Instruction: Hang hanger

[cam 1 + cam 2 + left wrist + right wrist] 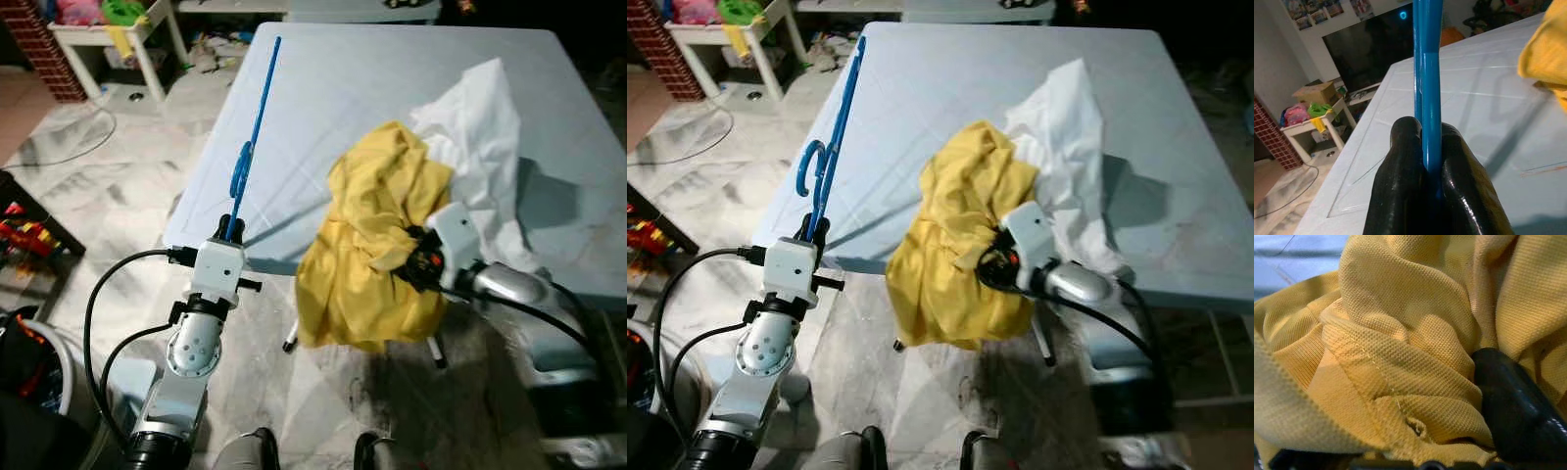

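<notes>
Now, left gripper (1430,161): we're clamped on slim blue plastic hanger (253,137); long axis runs straight ahead.
Right gripper (416,257): open around crumpled yellow knit shirt (377,230), beside hanger.

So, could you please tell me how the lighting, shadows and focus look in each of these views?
Left eye view: lit from above and ahead, edges dim; the yellow shirt throws a dark shadow on the floor, the white cloth one on the light blue table. Left wrist view: the left gripper shines with glare, sharp on the blue hanger. Right wrist view: close, weave crisp, nearest folds soft.
</notes>
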You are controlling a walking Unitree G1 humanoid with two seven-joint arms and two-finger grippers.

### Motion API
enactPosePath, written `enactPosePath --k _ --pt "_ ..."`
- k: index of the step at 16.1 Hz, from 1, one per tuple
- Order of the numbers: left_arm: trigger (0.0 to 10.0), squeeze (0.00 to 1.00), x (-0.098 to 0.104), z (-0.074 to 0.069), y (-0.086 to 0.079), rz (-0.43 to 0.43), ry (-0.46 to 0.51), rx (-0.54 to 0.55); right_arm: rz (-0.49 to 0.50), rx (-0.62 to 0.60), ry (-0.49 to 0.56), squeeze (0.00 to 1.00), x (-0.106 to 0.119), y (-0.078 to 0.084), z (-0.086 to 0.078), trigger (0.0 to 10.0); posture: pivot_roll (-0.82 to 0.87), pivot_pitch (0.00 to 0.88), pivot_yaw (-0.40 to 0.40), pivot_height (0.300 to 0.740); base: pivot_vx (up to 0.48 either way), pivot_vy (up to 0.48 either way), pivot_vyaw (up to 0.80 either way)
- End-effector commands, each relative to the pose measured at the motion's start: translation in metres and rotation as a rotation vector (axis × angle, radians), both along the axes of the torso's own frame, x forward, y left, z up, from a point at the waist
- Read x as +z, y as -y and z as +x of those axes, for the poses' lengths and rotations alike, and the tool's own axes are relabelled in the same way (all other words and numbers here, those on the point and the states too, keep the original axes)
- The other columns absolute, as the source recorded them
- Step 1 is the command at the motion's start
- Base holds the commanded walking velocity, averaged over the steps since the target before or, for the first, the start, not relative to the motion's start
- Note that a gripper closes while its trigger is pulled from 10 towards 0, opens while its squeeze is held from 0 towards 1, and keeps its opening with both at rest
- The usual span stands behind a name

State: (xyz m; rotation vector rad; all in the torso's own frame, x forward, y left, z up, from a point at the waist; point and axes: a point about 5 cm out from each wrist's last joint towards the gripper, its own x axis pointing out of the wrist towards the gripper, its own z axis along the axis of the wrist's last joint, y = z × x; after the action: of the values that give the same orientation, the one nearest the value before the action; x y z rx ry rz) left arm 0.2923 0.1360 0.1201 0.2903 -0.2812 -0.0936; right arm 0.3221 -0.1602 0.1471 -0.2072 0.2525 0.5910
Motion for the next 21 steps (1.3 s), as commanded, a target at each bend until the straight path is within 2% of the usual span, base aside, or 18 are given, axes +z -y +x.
enactPosePath --k 1,7,10,13,15,17,19,21 --pt "10.0 0.0 -0.003 -0.001 -0.001 0.008 -0.017 -0.007 0.003 -0.048 -0.103 0.0 -0.024 -0.004 0.0 0.0 -0.01 0.167 0.051 0.74 0.0 0.0 0.0" --pt "10.0 0.0 -0.003 -0.003 0.0 0.006 -0.016 0.001 0.22 -0.273 -0.129 0.0 -0.031 -0.024 0.023 0.0 0.0 0.174 0.039 0.74 0.0 0.0 0.0" --pt "10.0 0.0 -0.004 -0.004 -0.005 -0.005 -0.02 0.016 0.286 -0.327 -0.122 0.0 -0.027 -0.034 0.034 0.0 0.01 0.176 0.032 0.74 0.0 0.0 0.0" --pt "10.0 0.0 -0.005 -0.005 -0.005 -0.006 -0.023 0.019 0.328 -0.336 -0.109 0.0 -0.019 -0.041 0.042 0.0 0.01 0.176 0.03 0.74 0.0 0.0 0.0" --pt "10.0 0.0 -0.004 -0.005 -0.003 -0.028 -0.033 -0.024 0.364 -0.315 -0.078 0.0 -0.005 -0.057 0.054 0.0 0.02 0.178 0.028 0.74 0.0 0.0 0.0" --pt "10.0 0.0 -0.004 -0.005 -0.004 -0.041 -0.04 -0.007 0.38 -0.293 -0.044 0.0 0.009 -0.067 0.061 0.0 0.02 0.18 0.027 0.74 0.0 0.0 0.0" --pt "10.0 0.0 -0.004 -0.006 -0.004 -0.038 -0.037 -0.009 0.402 -0.276 -0.018 0.0 0.019 -0.074 0.066 0.0 0.02 0.179 0.023 0.74 0.0 0.0 0.0" --pt "10.0 0.0 -0.004 -0.006 -0.004 -0.039 -0.037 -0.01 0.401 -0.271 -0.017 0.0 0.02 -0.077 0.068 0.0 0.02 0.179 0.021 0.74 0.0 0.0 0.0"
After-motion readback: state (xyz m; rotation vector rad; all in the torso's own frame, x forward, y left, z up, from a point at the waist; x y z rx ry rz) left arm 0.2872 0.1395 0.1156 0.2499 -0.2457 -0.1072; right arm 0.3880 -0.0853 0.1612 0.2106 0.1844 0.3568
